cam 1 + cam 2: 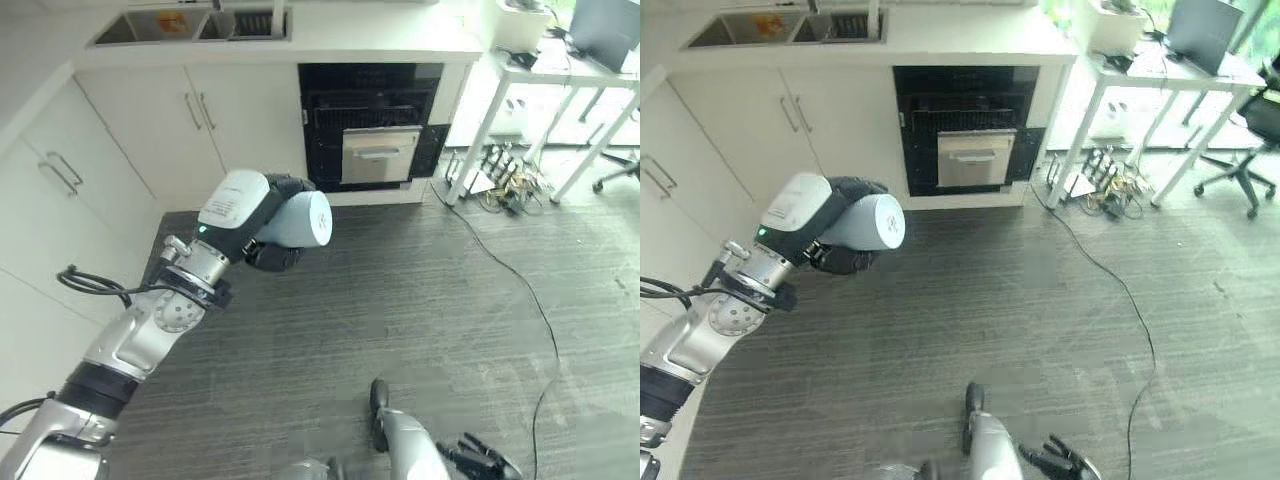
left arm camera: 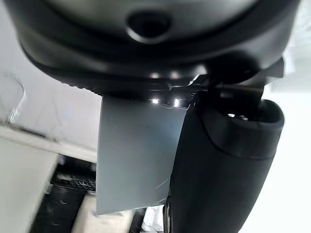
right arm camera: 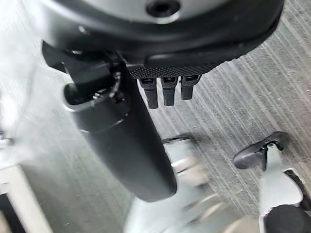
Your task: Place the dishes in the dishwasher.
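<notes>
Cup (image 1: 302,218) in the left robot hand (image 1: 272,250), pale blue-grey, lying on its side with its bottom toward the dishwasher (image 1: 368,125). That robot hand is curled round it; the left wrist view shows the cup's wall pressed beside the dark thumb (image 2: 223,165). The arm is raised over the grey striped floor (image 1: 420,300), well apart from the appliance.

The dishwasher sits under the counter at the far wall, between the white cupboards (image 1: 190,120) and a white desk (image 1: 560,70). Its dark opening shows a wire rack (image 1: 365,115) in the upper part and a pale panel pulled out a little below. I cannot tell from here whether any dishes are already inside. A sink (image 1: 190,25) is set in the counter above the cupboards.

The right robot hand (image 1: 480,458) hangs low near the floor, fingers loosely spread with nothing in them; the right wrist view shows its short fingers (image 3: 167,90) straight and apart from the thumb.

As I judge it, the task is at the carrying stage: one cup is picked up, none visibly loaded. What remains is to close the gap across the floor, bring the cup to the rack and set it down there, then see to any further dishes.
</notes>
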